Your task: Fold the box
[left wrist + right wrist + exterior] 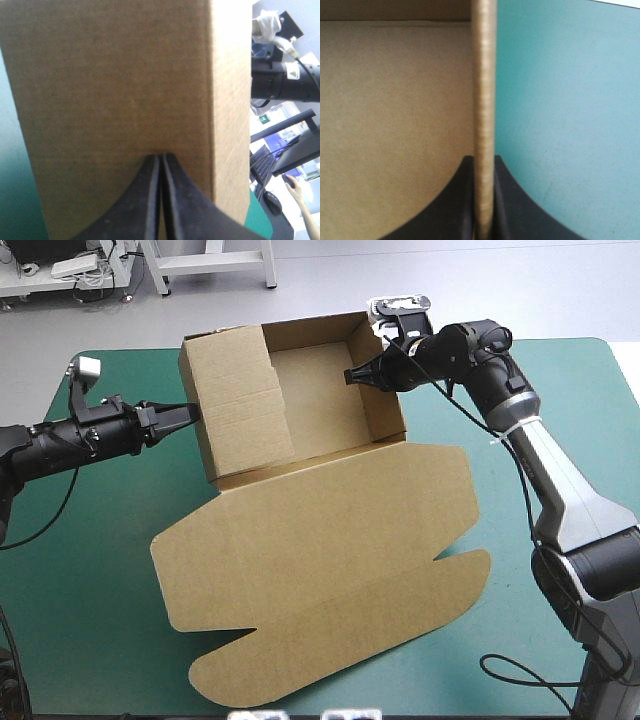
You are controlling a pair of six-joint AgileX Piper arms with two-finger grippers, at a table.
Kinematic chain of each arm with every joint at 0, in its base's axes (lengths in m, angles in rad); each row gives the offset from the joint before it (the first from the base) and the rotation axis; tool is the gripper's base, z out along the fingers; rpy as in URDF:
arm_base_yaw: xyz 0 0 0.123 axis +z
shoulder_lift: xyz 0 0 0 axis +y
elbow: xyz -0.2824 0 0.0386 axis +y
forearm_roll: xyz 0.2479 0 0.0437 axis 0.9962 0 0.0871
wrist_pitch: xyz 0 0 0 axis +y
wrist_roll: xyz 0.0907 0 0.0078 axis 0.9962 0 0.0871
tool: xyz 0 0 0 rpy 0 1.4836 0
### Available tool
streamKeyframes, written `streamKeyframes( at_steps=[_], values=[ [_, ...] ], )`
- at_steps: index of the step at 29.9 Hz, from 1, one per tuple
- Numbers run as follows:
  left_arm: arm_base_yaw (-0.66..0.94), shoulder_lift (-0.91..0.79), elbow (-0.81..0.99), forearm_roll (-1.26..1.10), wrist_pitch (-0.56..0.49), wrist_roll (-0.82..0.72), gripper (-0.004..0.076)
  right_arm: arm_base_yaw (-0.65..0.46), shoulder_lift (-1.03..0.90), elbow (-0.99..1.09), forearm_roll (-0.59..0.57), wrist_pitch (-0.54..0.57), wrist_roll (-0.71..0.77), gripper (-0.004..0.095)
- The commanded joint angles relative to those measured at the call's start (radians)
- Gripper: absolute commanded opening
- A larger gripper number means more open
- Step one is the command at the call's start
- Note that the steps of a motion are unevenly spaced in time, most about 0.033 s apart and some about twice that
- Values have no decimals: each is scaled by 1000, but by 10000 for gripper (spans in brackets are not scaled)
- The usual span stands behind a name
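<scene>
The only print in sight is on a small pale sticker with a yellow mark on the right arm, seen from the left wrist, and it is too small to read. The box, a cut sheet of plain brown corrugated board, lies at the middle of the table's teal-green cover. Its far half has walls raised into a tray. Its wide lid lies flat toward the near edge, with rounded flaps at each end. The left gripper has its black fingers pressed together in one point, with the tip against the outer face of the tray's left wall. The right gripper is clamped on the top edge of the right wall, the board standing between its fingers.
</scene>
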Motion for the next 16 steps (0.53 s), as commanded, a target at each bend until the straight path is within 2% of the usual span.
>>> streamKeyframes(
  at_steps=[1, 8, 9, 11, 16],
  values=[
    [-6, -32, -32, -25, 92, -4, 65, 15, -58, -28, 39, -110, 18, -14],
    [-6, -32, -32, -28, 92, -4, 372, 15, -44, -28, -18, -125, 40, -14],
    [-6, -32, -32, -27, 92, -4, 397, 15, -40, -28, -29, -125, 44, -14],
    [-6, -32, -32, -27, 92, -4, 429, 15, -35, -28, -54, -125, 51, -14],
    [-6, -32, -32, 12, 72, -4, 431, 20, -25, -28, -51, -126, 55, -14]
  ],
)
